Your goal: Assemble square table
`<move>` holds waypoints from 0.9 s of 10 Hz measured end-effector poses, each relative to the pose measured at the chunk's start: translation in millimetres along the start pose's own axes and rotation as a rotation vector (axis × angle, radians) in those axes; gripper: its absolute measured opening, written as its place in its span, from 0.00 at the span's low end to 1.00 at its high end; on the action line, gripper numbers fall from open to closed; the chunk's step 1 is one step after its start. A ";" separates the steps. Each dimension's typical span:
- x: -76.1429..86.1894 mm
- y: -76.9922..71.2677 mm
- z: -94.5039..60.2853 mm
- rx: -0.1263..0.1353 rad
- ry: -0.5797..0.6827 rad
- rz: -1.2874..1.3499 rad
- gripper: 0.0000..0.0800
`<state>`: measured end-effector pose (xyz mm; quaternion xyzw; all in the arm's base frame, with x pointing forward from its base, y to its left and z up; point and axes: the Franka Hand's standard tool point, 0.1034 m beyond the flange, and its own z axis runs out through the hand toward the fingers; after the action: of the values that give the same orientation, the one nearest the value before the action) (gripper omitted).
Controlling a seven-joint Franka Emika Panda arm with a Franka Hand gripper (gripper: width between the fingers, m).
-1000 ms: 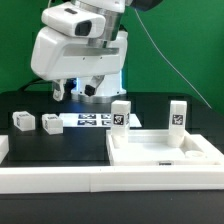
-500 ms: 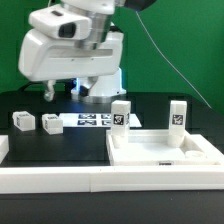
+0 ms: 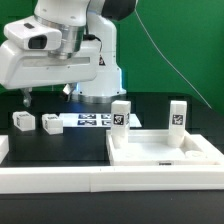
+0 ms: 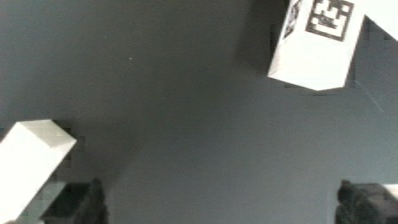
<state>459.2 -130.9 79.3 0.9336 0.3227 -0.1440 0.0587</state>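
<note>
**Gripper spread and empty over the loose legs; slab sits at the front**

The arm [image 3: 50,55] leans out to the exterior view's left, wrist facing down at the table. The gripper [image 4: 217,200] is spread wide and holds nothing. In the wrist view both fingers [image 4: 71,198] show at the frame edge with bare dark surface between them.

Task parts:
- The tabletop slab [image 3: 165,152] is white with a raised rim. It lies on the exterior view's right, just behind the barrier rail [image 3: 90,182].
- The left upright leg [image 3: 120,115] and the right upright leg [image 3: 178,115] stand at the slab's far corners, tags toward the camera. They stand on the slab.
- The outer lying block [image 3: 22,120] and the inner lying block [image 3: 50,123] rest on the table to the exterior view's left, side by side but apart.
- The wrist view takes in a tagged block [image 4: 311,40] and a plain-faced block [image 4: 32,160]. They are well apart, and neither is between the fingers.

Around: the marker board [image 3: 90,120] lies flat between the inner lying block and the left upright leg, in front of the robot's base. The table's back edge shows just below the arm's white housing on that side.

Surface and room: the table [image 3: 60,148] is matte black. Behind it is a green wall [image 3: 170,40], with a thin pale cable [image 3: 158,50] running down across it.
</note>
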 end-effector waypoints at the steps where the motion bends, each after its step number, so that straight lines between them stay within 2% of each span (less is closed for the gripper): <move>1: -0.1 0.0 0.2 0.000 0.000 0.000 0.81; 3: -4.7 -0.2 10.1 -0.004 -0.002 0.073 0.81; 5: -15.8 -16.3 32.6 -0.004 0.008 0.120 0.81; 6: -16.2 -20.9 39.1 -0.015 0.025 0.116 0.81; 8: -16.9 -26.4 42.0 0.003 -0.006 0.105 0.81; 9: -16.0 -25.6 42.0 -0.001 -0.002 0.102 0.81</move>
<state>421.6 -128.7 43.8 0.9487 0.2748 -0.1417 0.0666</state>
